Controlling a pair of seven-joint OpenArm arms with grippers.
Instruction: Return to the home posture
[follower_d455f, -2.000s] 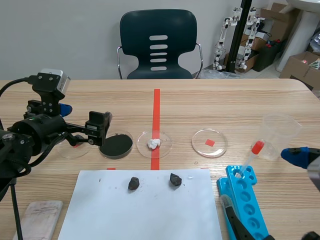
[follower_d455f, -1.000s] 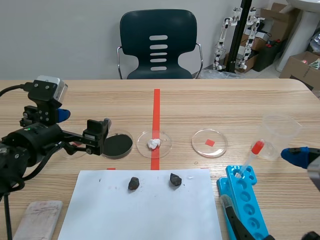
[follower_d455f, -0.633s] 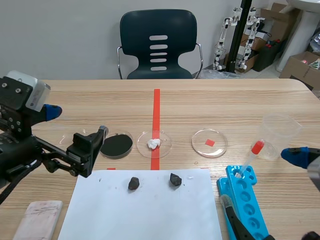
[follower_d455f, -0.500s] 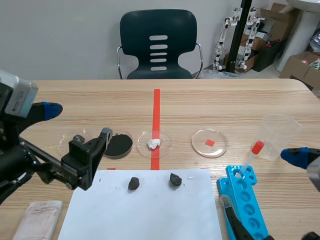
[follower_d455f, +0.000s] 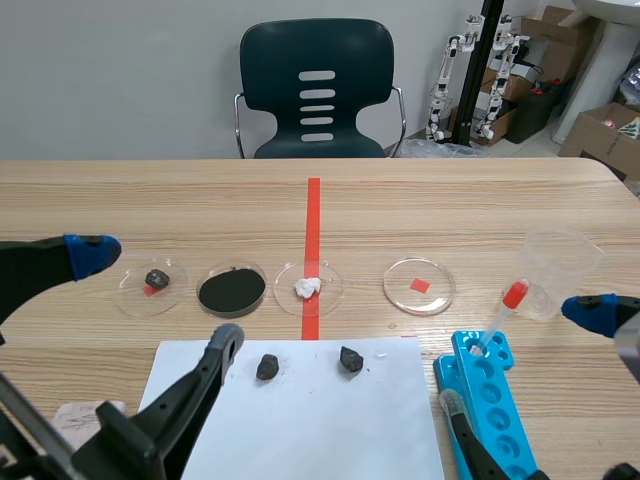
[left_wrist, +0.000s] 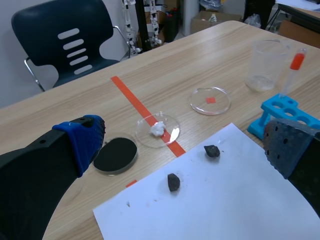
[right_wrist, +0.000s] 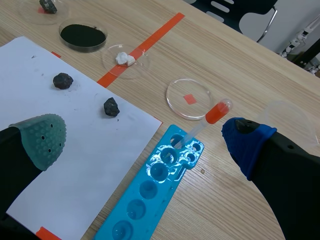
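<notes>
The left gripper (follower_d455f: 160, 295) sits low in the lower left of the scene view. Its fingers are spread wide with nothing between them: one blue-padded tip is at the left edge, and the other crosses in front of the left part of the white paper sheet (follower_d455f: 300, 425). In its own wrist view, the first dark lump (left_wrist: 173, 181) and the second dark lump (left_wrist: 212, 150) lie on the sheet ahead of the parted fingers.

The right gripper (right_wrist: 144, 137) is in the lower right of the scene view, also spread wide and holding nothing. In its wrist view the blue tube rack (right_wrist: 155, 190) lies between its pads. A dropper (right_wrist: 205, 122) with a red bulb leans in the rack's far end.

Four shallow clear dishes stand in a row across the middle of the scene view, just past the sheet's far edge.
- The first dish (follower_d455f: 152, 283), furthest left, holds a small dark piece and a red bit.
- The black-powder dish (follower_d455f: 232, 290) is next to it.
- The white-lump dish (follower_d455f: 308, 287) sits on the red tape line (follower_d455f: 313, 215).
- The red-square dish (follower_d455f: 419, 286) is furthest right.

A clear plastic cup (follower_d455f: 560, 270) stands at the right, beyond the rack. A pale pad (follower_d455f: 75, 420) lies in the lower left corner, partly behind the left arm. A dark chair (follower_d455f: 317, 90) stands beyond the table (follower_d455f: 450, 200) at top centre.
</notes>
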